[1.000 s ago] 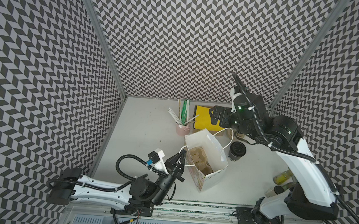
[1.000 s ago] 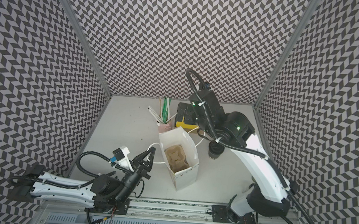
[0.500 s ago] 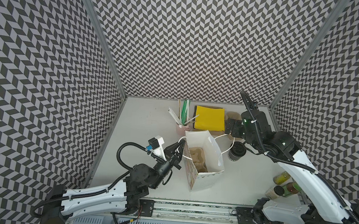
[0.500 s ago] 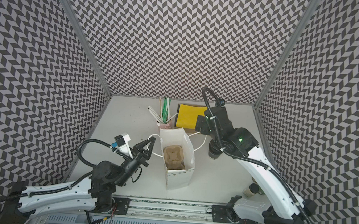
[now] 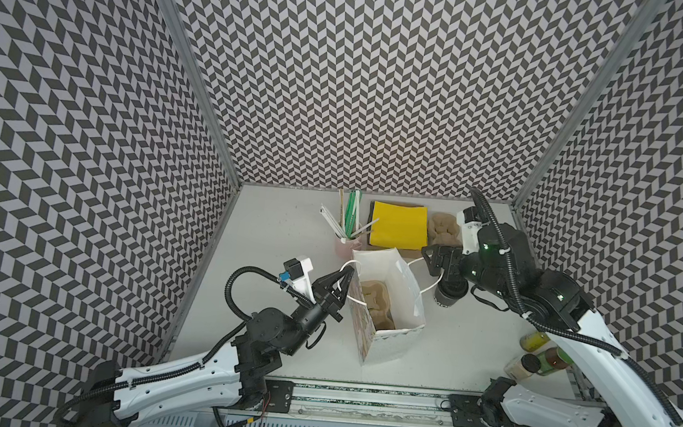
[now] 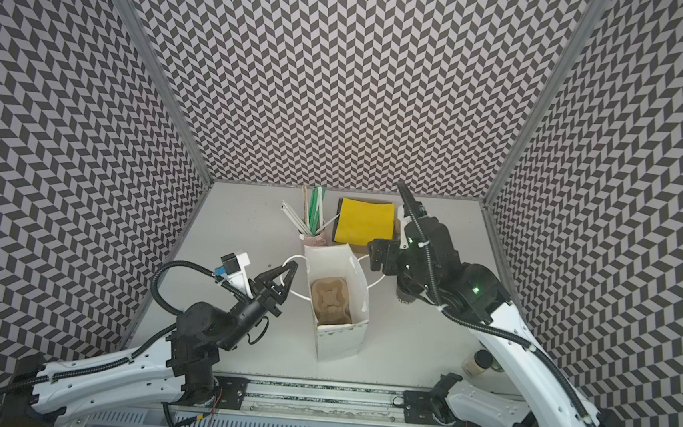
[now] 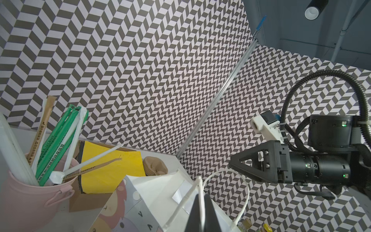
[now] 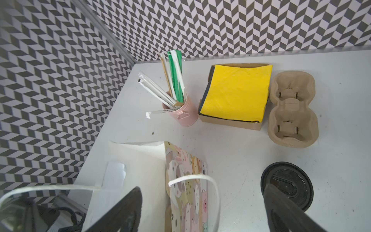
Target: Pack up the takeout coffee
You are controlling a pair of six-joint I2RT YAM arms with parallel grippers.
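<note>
The right gripper [image 8: 202, 187], jaws wide and empty, has swung forward from the back edge of the bench [image 5: 271, 234] to hover by the lidded black paper cup [image 5: 447, 301], upright mid-bench beside the white paper bag [image 5: 388, 343]. The left gripper [image 5: 347, 273] stays clamped on its white handle [image 7: 184, 200]; pickup seems next.

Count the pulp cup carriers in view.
2. One carrier lies at the back, beside the napkin box. The other carrier sits inside the bag. More may be hidden beneath it.
</note>
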